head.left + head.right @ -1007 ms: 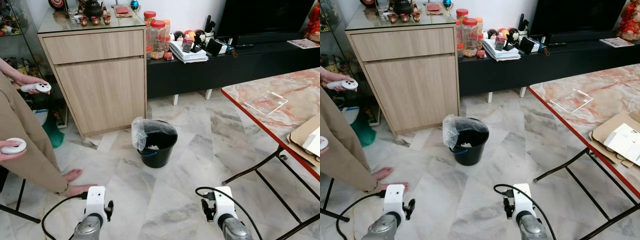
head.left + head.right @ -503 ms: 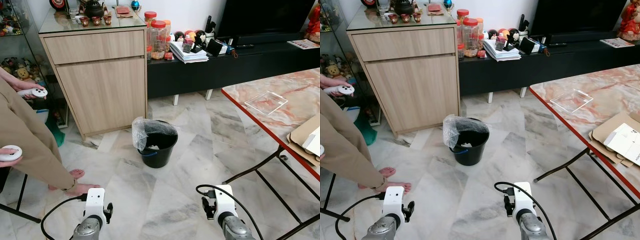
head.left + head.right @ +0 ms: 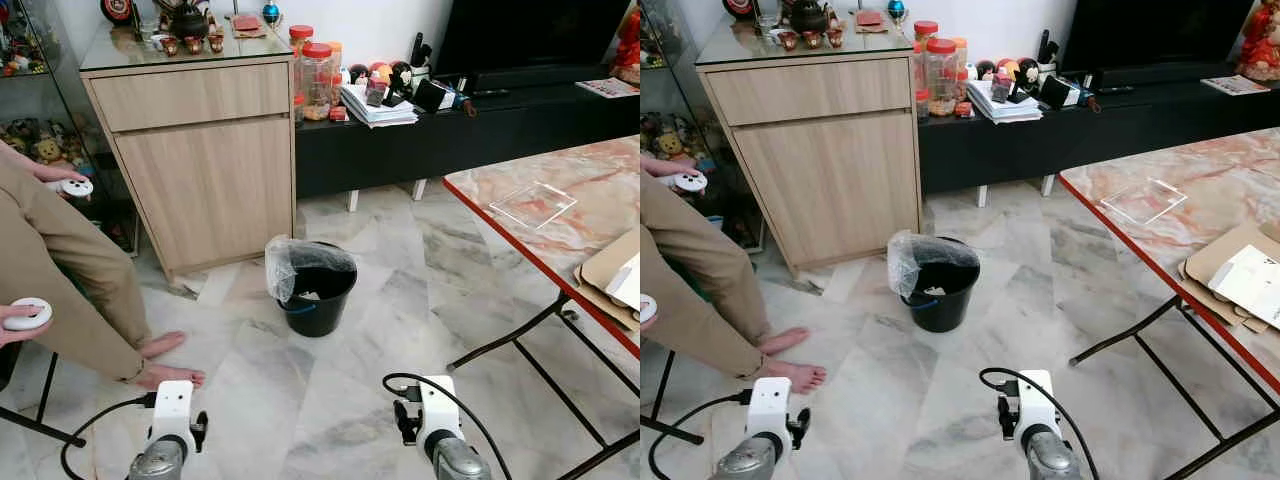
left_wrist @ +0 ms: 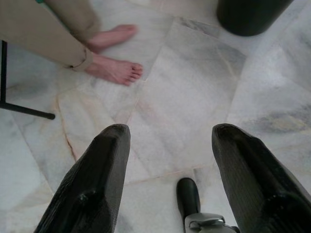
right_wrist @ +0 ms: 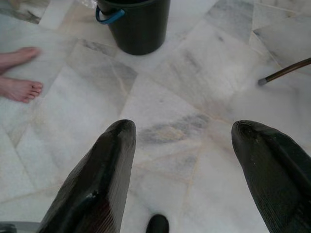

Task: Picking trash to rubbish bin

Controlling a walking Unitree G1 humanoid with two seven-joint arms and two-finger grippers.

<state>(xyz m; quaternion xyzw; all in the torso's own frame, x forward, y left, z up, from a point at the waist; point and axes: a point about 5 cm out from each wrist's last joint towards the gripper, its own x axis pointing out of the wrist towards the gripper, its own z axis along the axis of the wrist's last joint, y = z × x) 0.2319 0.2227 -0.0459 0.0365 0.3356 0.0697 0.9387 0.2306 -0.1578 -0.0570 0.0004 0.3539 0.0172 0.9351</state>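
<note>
Both arms are hanging low at the bottom of the head views. The left pincer (image 4: 167,160) is gaping wide with nothing between its fingers, and the right pincer (image 5: 184,160) is likewise spread wide and carrying nothing, both over bare marble floor (image 3: 330,390).

The rubbish bin (image 3: 315,295), a black bucket with a clear liner bunched over its rim, is sitting at the centre of the frame, well apart from both pincers, with a pale scrap visible inside.

The likely trash, flattened cardboard (image 3: 610,275) and a clear plastic sheet (image 3: 533,204), is lying on the marble worktop (image 3: 520,225) at the right edge of the frame.

The main risk appears to be the person standing at the left of the frame, whose bare feet (image 4: 114,68) are resting near the left pincer; any swing or step leftward could strike them.

Turning toward the worktop, the right arm could snag the black metal legs (image 3: 530,345) underneath. The thin clear sheet will probably be hard to pinch and could slide off. The liner could catch a finger during a drop.
</note>
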